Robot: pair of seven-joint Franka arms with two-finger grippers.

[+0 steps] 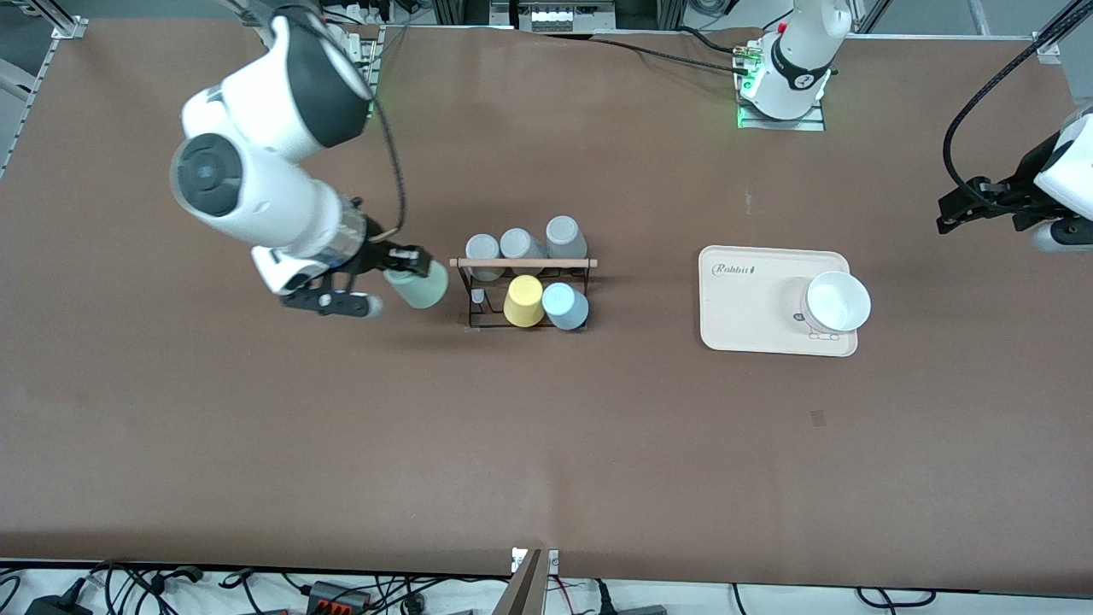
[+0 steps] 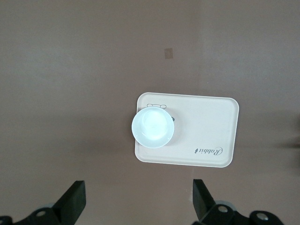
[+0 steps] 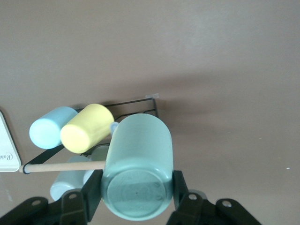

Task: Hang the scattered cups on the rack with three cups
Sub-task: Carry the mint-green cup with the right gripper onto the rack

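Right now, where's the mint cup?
In the front view, the right tool holds the mint cup up in the air, beside the rack at its end toward the right arm.

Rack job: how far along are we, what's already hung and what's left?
Done: the light blue cup sits on the rack beside the yellow cup, with three grey cups on its row nearer the robots. In hand: the right hand is shut on the mint green cup, beside the rack's right-arm end. Left: hang it on a peg. The left hand waits open over the cream tray.

Brown table: rack, tray
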